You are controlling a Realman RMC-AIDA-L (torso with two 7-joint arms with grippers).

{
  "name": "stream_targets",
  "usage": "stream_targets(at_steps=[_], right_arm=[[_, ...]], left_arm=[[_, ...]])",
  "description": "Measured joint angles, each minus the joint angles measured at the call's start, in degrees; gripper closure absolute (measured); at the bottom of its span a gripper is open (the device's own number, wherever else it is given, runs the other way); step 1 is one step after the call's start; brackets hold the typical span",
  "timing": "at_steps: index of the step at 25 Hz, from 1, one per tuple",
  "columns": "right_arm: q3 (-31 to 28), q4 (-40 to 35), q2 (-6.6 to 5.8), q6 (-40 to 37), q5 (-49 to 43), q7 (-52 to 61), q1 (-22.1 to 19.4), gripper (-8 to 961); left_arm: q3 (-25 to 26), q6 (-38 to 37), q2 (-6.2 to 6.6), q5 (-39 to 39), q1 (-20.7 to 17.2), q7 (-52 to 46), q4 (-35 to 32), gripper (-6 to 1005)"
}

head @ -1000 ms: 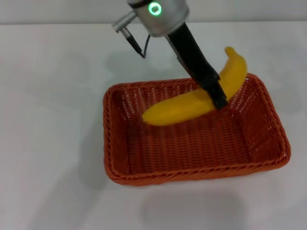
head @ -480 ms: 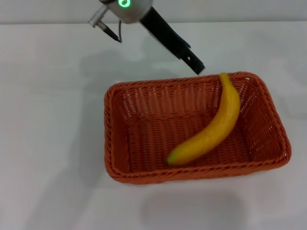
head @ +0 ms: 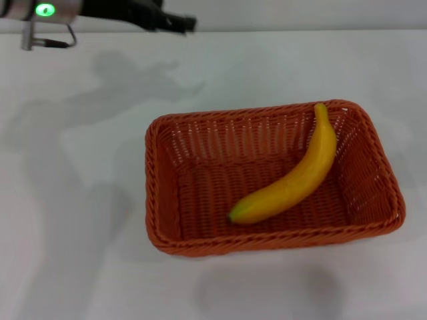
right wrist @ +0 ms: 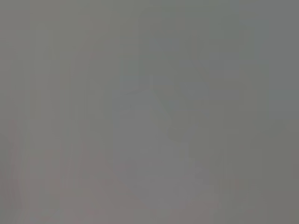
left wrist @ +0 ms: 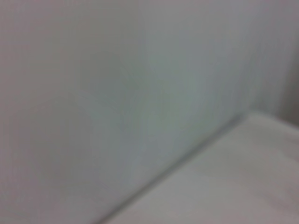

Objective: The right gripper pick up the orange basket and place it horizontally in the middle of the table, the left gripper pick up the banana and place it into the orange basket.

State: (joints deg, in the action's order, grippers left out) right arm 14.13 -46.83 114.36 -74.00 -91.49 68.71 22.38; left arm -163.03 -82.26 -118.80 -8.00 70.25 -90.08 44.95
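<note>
Orange basket (head: 200, 220): it sits flat on the white table (head: 80, 233), its long side running across the head view, roughly central and a little toward the robot's right. All four braided rims are visible. The sloping woven walls show no contact with any arm.

Contents: one banana (head: 290, 187), and nothing else visible inside. The banana lies on the basket floor on a diagonal. Its stem end points up and away from the robot, resting against the inner wall near the far right corner; its dark-tipped end lies toward the middle of the floor, nearer the front wall. The fruit lies within the rim except for its stem tip, which reaches up over the far rim.

Left gripper (head: 179, 23): at the far upper left of the head view, above the far edge of the table, well apart from the basket and touching nothing. The green ring on its arm glows. Whether its jaws stand apart or together cannot be told; they appear as one dark shape.

Right gripper: not visible in the head view. Both wrist views show only blank pale surface.
</note>
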Motion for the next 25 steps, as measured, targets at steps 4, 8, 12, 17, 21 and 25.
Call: stream_targets(at_steps=[4, 8, 12, 17, 21, 25], right_arm=[[0.05, 4.37, 0.22, -1.58, 1.51, -4.14, 1.16, 93], [0.11, 9.92, 0.48, -2.55, 3.64, -9.23, 2.56, 93], [0.11, 17.34, 0.53, -3.47, 7.97, -17.27, 3.29, 93], [0.05, 23.72, 0.60, -4.67, 12.72, -26.11, 3.36, 93], [-0.34, 26.45, 0.60, -5.80, 14.00, -28.78, 3.29, 93], [-0.48, 28.53, 0.66, -6.10, 15.15, -29.32, 2.82, 93]], left_arm=[[-0.01, -6.40, 0.09, -17.95, -10.54, 9.13, 4.50, 104], [-0.01, -11.95, -0.08, -32.54, -20.96, 15.52, 6.17, 103], [-0.01, -13.73, -0.42, -45.85, -31.70, 22.13, 3.41, 103], [0.06, -14.20, -0.41, -60.81, -42.91, 29.04, -5.55, 103], [0.09, -14.59, -0.42, -70.47, -49.26, 34.92, -15.20, 104], [0.15, -14.53, -0.38, -76.73, -53.46, 44.43, -25.55, 104]])
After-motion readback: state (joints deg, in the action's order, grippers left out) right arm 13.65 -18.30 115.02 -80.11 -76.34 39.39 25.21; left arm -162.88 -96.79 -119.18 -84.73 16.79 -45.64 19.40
